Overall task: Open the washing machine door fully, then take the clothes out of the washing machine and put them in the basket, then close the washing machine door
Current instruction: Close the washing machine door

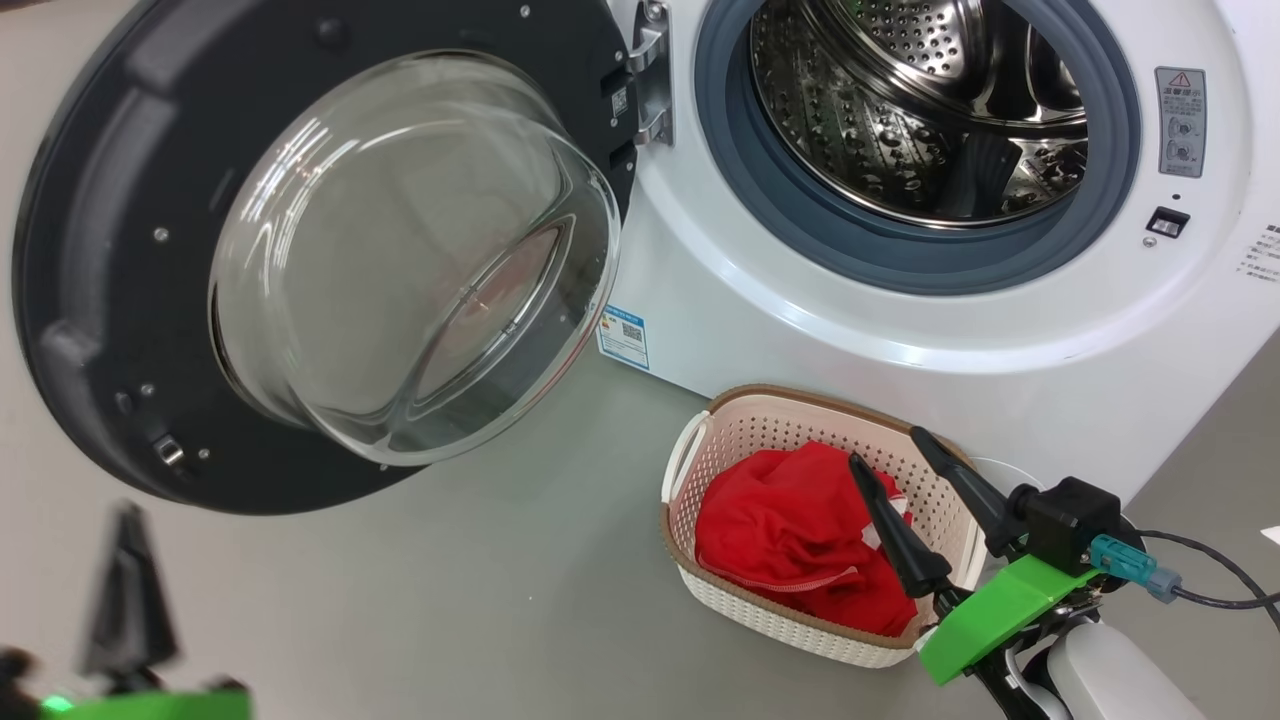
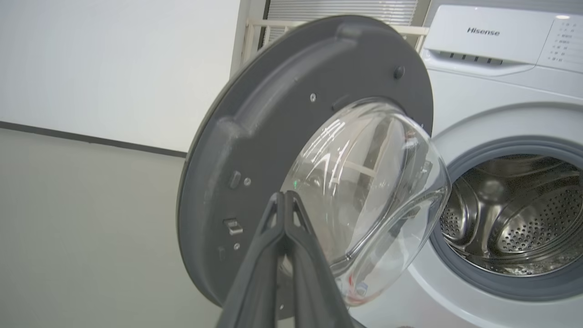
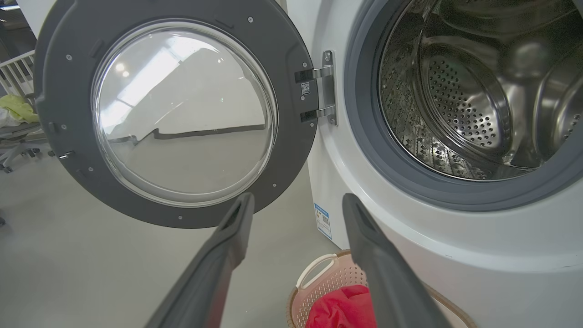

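Observation:
The washing machine [image 1: 900,330] stands with its black round door [image 1: 110,260] swung wide open to the left, glass bowl [image 1: 410,260] bulging toward me. Its steel drum [image 1: 920,100] holds no fabric that I can see. The red clothes [image 1: 790,530] lie in the cream basket [image 1: 760,415] on the floor in front of the washer. My right gripper [image 1: 895,450] is open, its fingers hanging just above the basket's right side. My left gripper [image 1: 130,520] sits at the lower left, below the door, fingers pressed together with nothing between them [image 2: 284,196].
Grey floor [image 1: 500,580] spreads left of the basket and under the door. A blue sticker [image 1: 623,337] marks the washer's lower front. A dark cable [image 1: 1210,570] runs off my right wrist. A rack with cloths [image 3: 16,114] stands far behind the door.

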